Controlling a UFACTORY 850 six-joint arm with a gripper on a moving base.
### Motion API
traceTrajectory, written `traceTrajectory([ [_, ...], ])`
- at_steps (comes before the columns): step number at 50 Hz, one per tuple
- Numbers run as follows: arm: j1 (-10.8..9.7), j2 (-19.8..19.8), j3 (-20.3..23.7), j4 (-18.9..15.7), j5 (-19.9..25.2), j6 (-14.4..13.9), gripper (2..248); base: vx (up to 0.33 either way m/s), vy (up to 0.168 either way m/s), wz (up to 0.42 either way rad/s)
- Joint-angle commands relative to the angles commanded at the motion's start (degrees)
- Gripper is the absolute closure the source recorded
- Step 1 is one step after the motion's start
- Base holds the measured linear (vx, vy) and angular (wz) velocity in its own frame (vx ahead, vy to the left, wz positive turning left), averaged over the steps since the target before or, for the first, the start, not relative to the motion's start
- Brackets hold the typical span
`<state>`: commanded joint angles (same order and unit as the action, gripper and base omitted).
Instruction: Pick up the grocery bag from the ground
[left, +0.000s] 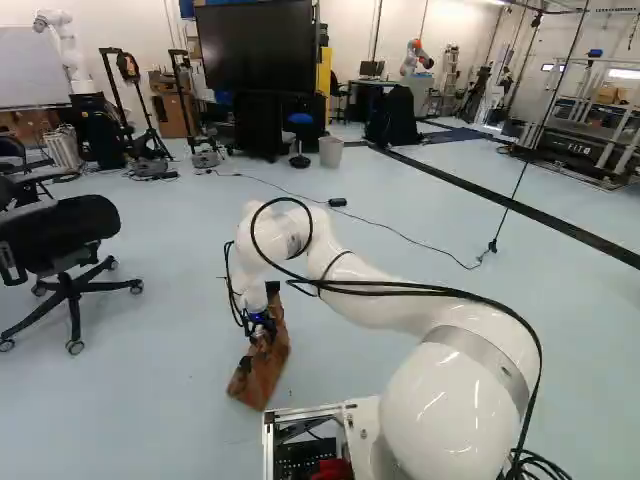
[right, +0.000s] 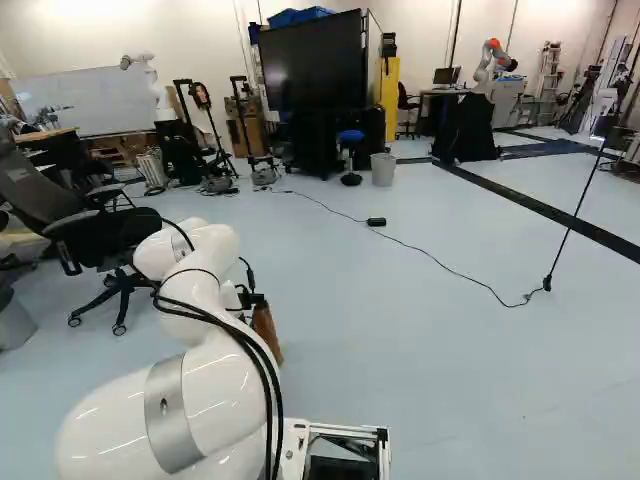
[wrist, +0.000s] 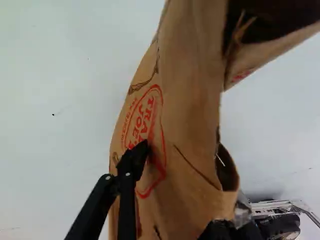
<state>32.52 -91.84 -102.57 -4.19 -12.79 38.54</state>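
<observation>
In the left base view the gripper (left: 262, 326) is low at the upper part of the brown paper grocery bag (left: 262, 372), which leans at a slant over the floor. Most of the bag (right: 266, 332) is hidden behind the arm in the right base view. The wrist view has the gripper (wrist: 177, 192) open, its fingers apart with brown bag paper (wrist: 187, 125) between them. One finger (wrist: 134, 162) lies over the bag's printed face; the other is largely covered by the bag's edge. Whether the bag touches the floor is unclear.
A black office chair (left: 62, 245) stands at the left of the left base view. A cable with a small black box (right: 376, 221) crosses the floor ahead. Farther back are a large screen (left: 257, 47), a bin (left: 330, 151) and another robot (left: 66, 48).
</observation>
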Motion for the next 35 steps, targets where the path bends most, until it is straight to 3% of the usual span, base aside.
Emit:
traceTrajectory([
  [3, 0.00, 0.00, 0.00, 0.00, 0.00, 0.00, 134, 0.000, 0.000, 0.000],
  [4, 0.00, 0.00, 0.00, 0.00, 0.00, 0.00, 173, 0.000, 0.000, 0.000],
  [9, 0.00, 0.00, 0.00, 0.00, 0.00, 0.00, 173, 0.000, 0.000, 0.000],
  [10, 0.00, 0.00, 0.00, 0.00, 0.00, 0.00, 211, 0.000, 0.000, 0.000],
  [14, 0.00, 0.00, 0.00, 0.00, 0.00, 0.00, 211, 0.000, 0.000, 0.000],
  [15, 0.00, 0.00, 0.00, 0.00, 0.00, 0.00, 228, 0.000, 0.000, 0.000],
  [35, 0.03, 3.58, 3.57, 0.00, 0.00, 0.00, 228, 0.000, 0.000, 0.000],
])
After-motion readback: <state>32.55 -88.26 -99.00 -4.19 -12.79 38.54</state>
